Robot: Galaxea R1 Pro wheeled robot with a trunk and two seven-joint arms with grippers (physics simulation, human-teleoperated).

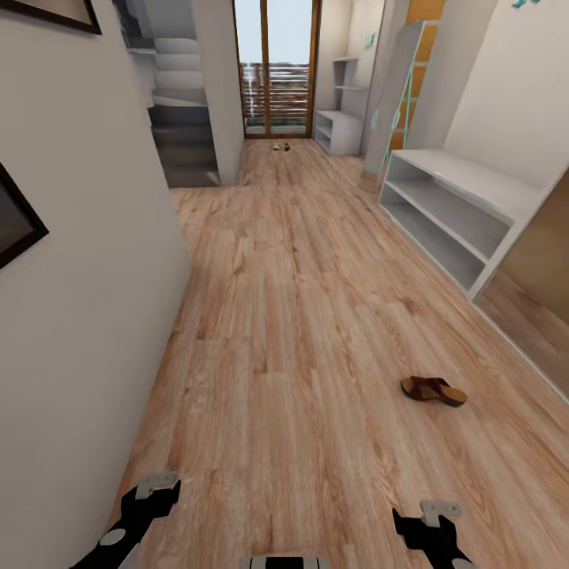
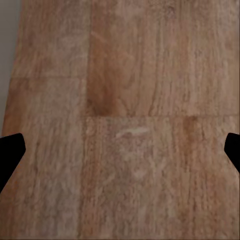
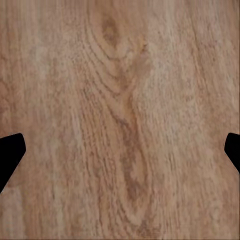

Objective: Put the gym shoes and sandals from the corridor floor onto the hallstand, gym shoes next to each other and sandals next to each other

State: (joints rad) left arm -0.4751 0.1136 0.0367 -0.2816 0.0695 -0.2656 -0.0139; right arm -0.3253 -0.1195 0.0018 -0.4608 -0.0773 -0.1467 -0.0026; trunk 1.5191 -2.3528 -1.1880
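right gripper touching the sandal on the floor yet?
Apart. The head view shows the right gripper low in the picture, with a wide stretch of bare corridor floor between it and the sandal.

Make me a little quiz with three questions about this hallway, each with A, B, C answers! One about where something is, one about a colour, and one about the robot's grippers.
1. Where is the near sandal lying?
A. on the grey shoe rack
B. on the wooden floor
C. on the stairs

2. What colour is the shoe rack?
A. light grey
B. bright red
C. black

3. How are the left gripper and the right gripper?
A. both open and empty
B. both shut on shoes
C. one is holding a sandal

Answers:
1. B, the sandal rests on the bare floor planks, ahead and to the robot's right.
2. A, its bench top and shelves are pale grey.
3. A, each wrist view shows the fingertips far apart with only floor between them.
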